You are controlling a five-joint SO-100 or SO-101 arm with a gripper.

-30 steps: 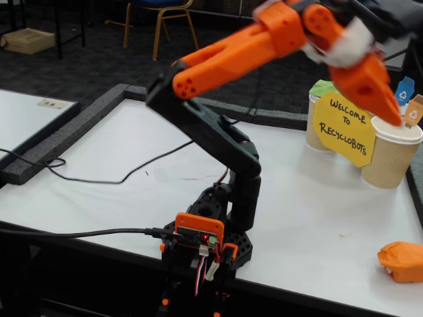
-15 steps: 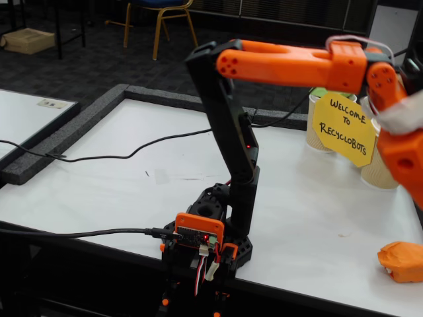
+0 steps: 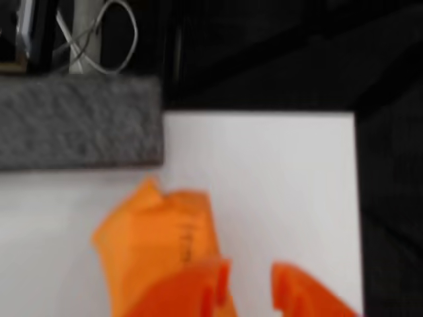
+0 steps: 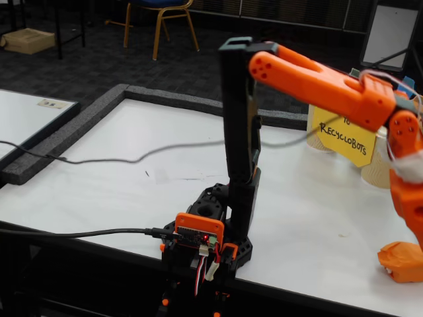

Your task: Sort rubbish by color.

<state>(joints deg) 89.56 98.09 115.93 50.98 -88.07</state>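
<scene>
1. White desk (image 4: 132,191) is carrying an orange lump (image 4: 401,261) at its near right corner.
2. Fingers (image 3: 250,290) are hovering just above it, narrowly parted, holding nothing.
3. Centering over the lump before closing seems wise.

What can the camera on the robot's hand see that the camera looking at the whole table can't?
Only the wrist view shows the gripper with its fingertips parted, just beside the orange lump, and some white wires beyond the table edge. Only the fixed view shows the yellow sign, a paper cup and the arm's base. Both show the orange lump and white table.
</scene>
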